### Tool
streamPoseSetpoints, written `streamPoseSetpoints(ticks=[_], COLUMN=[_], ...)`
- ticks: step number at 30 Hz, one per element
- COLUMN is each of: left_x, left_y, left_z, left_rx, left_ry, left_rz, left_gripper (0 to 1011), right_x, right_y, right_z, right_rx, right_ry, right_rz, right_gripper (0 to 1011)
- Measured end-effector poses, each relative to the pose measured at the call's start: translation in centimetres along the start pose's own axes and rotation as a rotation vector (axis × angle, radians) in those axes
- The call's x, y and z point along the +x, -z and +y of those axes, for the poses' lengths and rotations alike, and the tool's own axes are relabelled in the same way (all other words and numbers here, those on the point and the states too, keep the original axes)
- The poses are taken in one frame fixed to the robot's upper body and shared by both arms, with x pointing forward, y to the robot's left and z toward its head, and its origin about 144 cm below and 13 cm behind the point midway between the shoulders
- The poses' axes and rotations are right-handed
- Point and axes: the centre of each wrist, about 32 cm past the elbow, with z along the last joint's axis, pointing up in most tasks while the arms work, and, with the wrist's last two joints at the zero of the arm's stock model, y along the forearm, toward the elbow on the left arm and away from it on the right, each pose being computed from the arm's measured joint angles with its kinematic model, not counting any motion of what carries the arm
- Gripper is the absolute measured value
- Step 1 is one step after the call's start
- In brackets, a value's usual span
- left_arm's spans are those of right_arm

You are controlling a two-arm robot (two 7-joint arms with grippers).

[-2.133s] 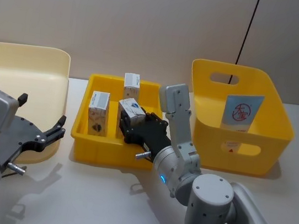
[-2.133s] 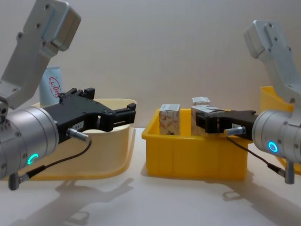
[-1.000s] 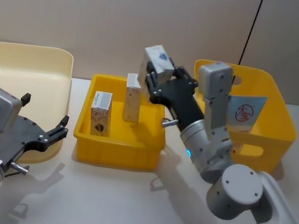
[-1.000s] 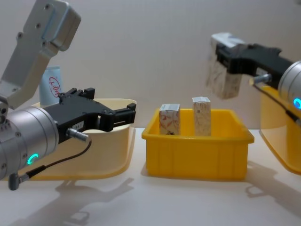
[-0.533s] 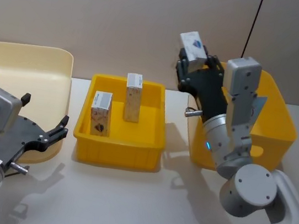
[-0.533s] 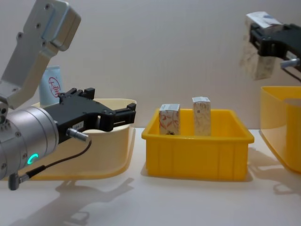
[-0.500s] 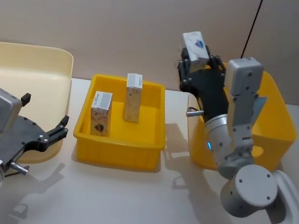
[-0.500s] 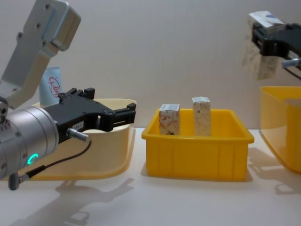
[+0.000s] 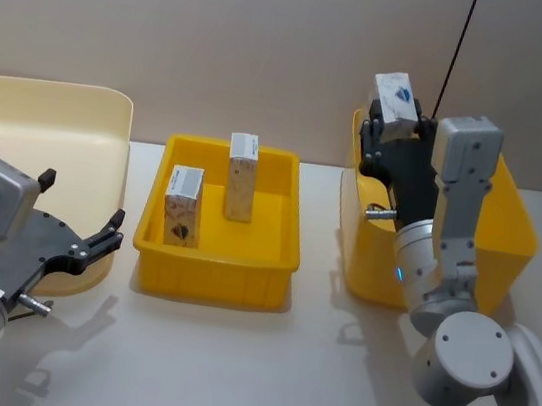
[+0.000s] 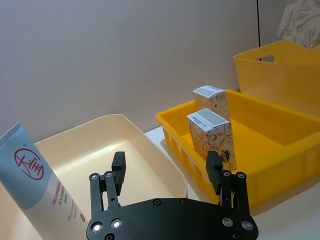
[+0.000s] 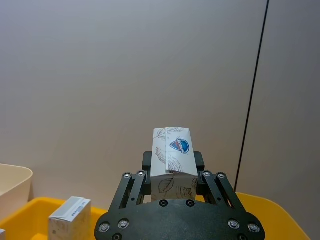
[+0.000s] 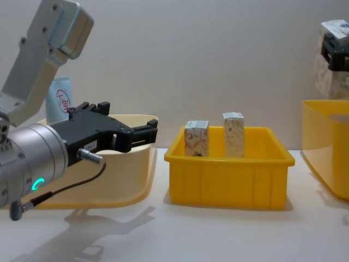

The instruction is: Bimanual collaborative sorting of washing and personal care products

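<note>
The deep yellow bin (image 9: 512, 212) is sitting at the robot's right on the desk (image 9: 227, 369), the cream bin (image 9: 49, 131) at its left holding a blue tube (image 10: 35, 180), and the shallow yellow tray (image 9: 215, 281) between them is keeping two cartons (image 9: 240, 176). The right hand (image 9: 393, 139) is gripping a third carton (image 9: 393, 107) by its flat sides, above the deep bin's far-left rim. It looks light and crushable, so a gentle grip high on the sides suits. The left hand (image 10: 167, 172) is hovering by the cream bin, fingers spread wide, holding nothing.
</note>
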Motion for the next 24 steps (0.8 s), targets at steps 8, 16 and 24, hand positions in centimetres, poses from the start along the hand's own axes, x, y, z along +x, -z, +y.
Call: streamPoseSetpoints(ticks=[8, 16, 24], left_x=[0.0, 0.0, 0.0], left_y=[0.0, 0.0, 0.0], left_z=[0.0, 0.0, 0.0], left_rx=[0.0, 0.0, 0.0], left_ry=[0.0, 0.0, 0.0], left_rz=[0.0, 0.0, 0.0], left_gripper=[1000, 1001, 1000], right_x=[0.1, 0.03, -0.23], right_y=[0.14, 0.26, 0.35], right_z=[-0.32, -0.46, -0.48], right_rx=[-0.026, -0.062, -0.116], right_ry=[0.036, 0.055, 0.065], right_rz=[-0.003, -0.004, -0.005], right_gripper=[444, 444, 444])
